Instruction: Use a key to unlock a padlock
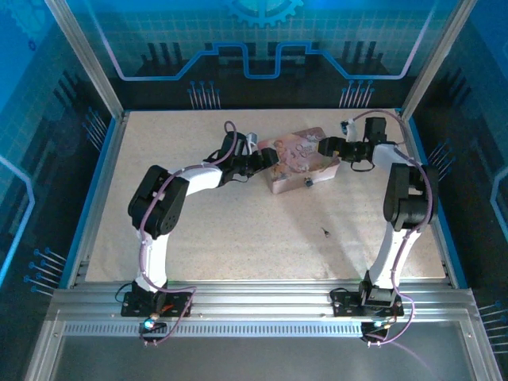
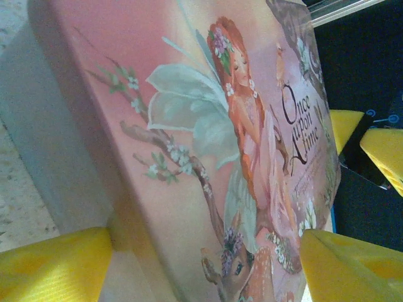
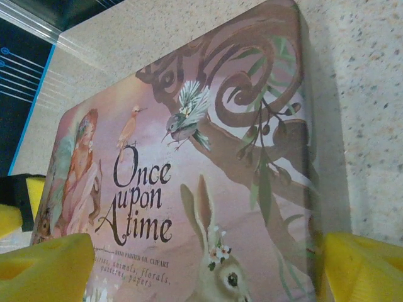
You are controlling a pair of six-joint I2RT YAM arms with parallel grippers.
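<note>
A flat pink tin [image 1: 295, 156] printed with "Once upon a time" lies at the middle back of the table. A tiny metallic thing [image 1: 308, 182] at the tin's front edge looks like the padlock; it is too small to be sure. A small dark object [image 1: 325, 232], perhaps the key, lies alone on the table nearer the arms. My left gripper [image 1: 268, 159] is at the tin's left end, open, its yellow fingers [image 2: 53, 264] spread with the lid [image 2: 189, 145] between them. My right gripper [image 1: 327, 148] is at the tin's right end, open over the lid [image 3: 208, 189].
The speckled tabletop [image 1: 238, 230] is walled by blue panels and a metal frame. In the left wrist view the right gripper's yellow fingers [image 2: 383, 151] show beyond the tin. In the right wrist view both yellow fingers [image 3: 11, 217] of the left gripper show at the tin's far end.
</note>
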